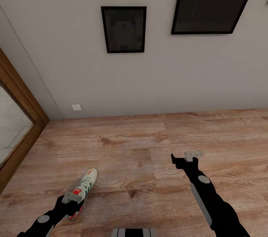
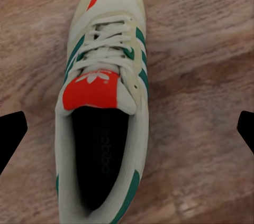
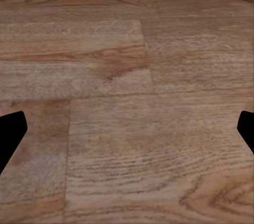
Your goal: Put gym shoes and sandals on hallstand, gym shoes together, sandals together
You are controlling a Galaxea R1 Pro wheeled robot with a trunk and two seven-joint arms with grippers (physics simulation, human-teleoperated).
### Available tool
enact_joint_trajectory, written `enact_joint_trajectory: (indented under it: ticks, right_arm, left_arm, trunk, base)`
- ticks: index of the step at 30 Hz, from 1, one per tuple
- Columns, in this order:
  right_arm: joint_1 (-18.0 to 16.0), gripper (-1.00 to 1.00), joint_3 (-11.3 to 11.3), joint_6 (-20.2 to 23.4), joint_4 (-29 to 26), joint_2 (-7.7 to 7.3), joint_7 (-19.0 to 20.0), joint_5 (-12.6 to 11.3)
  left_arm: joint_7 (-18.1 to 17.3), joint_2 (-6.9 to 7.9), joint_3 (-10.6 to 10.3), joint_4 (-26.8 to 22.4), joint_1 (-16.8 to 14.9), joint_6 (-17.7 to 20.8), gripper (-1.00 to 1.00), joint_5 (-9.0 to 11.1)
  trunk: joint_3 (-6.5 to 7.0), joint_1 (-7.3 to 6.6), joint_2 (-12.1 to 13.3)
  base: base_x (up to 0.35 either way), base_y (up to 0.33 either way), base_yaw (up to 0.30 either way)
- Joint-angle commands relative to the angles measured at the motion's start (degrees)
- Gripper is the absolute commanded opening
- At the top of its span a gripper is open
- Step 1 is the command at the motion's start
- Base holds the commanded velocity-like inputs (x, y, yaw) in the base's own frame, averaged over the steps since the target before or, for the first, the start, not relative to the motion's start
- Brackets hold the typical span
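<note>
My left wrist camera is showing me the laces and red tongue of the gym shoe (image 2: 103, 108) lying on the corridor floor (image 1: 149, 147), my left pincer (image 1: 70, 201) hanging wide open and empty directly above it, while my right pincer (image 1: 184, 158) is reaching forward, spread open over bare planks.

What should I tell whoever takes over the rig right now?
Left gripper: open, poised over one gym shoe, fingers either side, not gripping.
Right gripper: open, empty, above bare floor.
The shoe lies upright on the floor near the wall, toe pointing away from the robot.
Done: nothing placed that can be seen.
Left: grasp this shoe, find the other shoe, the sandals and the rack, and set each pair together on the rack.
</note>
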Motion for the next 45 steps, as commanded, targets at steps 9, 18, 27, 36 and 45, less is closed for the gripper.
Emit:
enact_joint_trajectory:
  ticks: [9, 18, 27, 36, 45]
  right_arm:
    - [0.0, 1.00, 0.2, 0.2, -0.1, -0.08, -0.5, -0.6]
    - [0.0, 1.00, 0.2, 0.2, -0.1, -0.08, -0.5, -0.6]
    - [0.0, 1.00, 0.2, 0.2, -0.1, -0.08, -0.5, -0.6]
    - [0.0, 1.00, 0.2, 0.3, -0.1, -0.08, -0.5, -0.5]
    - [0.0, 1.00, 0.2, 0.3, -0.1, -0.08, -0.5, -0.5]
  left_arm:
    - [-0.2, 0.03, 0.5, 0.0, -0.2, -0.2, 1.00, -0.6]
    - [-0.1, 0.67, 0.5, -0.1, -0.3, -0.2, 1.00, -0.6]
    - [-0.1, 1.09, 0.5, -0.1, -0.4, -0.2, 1.00, -0.5]
    - [0.0, 1.29, 0.6, -0.1, -0.5, -0.2, 1.00, -0.5]
    - [0.0, 1.39, 0.7, -1.4, -0.5, -0.2, 1.00, -0.5]
  trunk:
    - [-0.39, -0.01, 0.0]
    - [-1.34, 0.09, -0.1]
    - [-2.75, 0.22, -0.1]
    - [-2.98, 0.22, -0.1]
    - [-3.91, 0.32, -0.2]
  base:
    - [0.000, 0.000, 0.030]
    - [0.000, 0.000, 0.005]
    - [0.000, 0.000, 0.073]
    - [0.000, 0.000, 0.052]
    - [0.000, 0.000, 0.008]
